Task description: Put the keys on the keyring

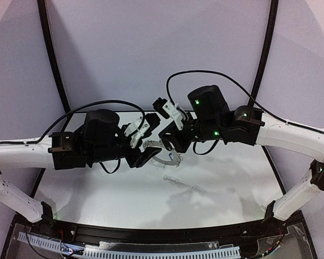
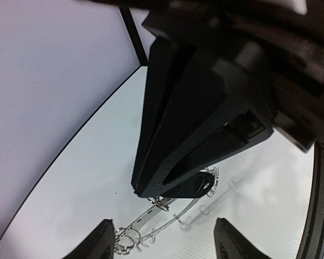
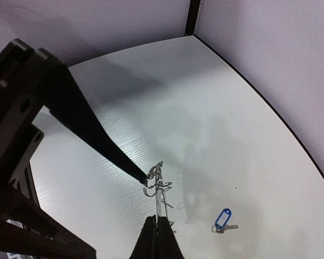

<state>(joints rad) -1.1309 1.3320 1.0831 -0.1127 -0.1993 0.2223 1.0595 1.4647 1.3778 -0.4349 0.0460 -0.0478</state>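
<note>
The keyring [image 1: 168, 160] hangs above the table between the two grippers. My right gripper [image 3: 159, 225] is shut on its rim, and the ring [image 3: 161, 189] shows edge-on with wire loops at its top. In the left wrist view the ring [image 2: 151, 213] hangs from the right gripper [image 2: 151, 189]. A black oval piece with a small hole [image 2: 191, 186], seemingly the black-headed key, sits at those tips; I cannot tell whether it is on a loop. My left gripper [image 2: 167, 243] is open, with one fingertip [image 3: 140, 175] touching the loops. The blue-tagged key [image 3: 222, 219] lies on the table.
The white table [image 1: 108, 189] has a black curved rim and pale walls close behind. Both arms meet over its middle, with cables arching above them. The ring's shadow [image 2: 218, 197] falls on the surface below.
</note>
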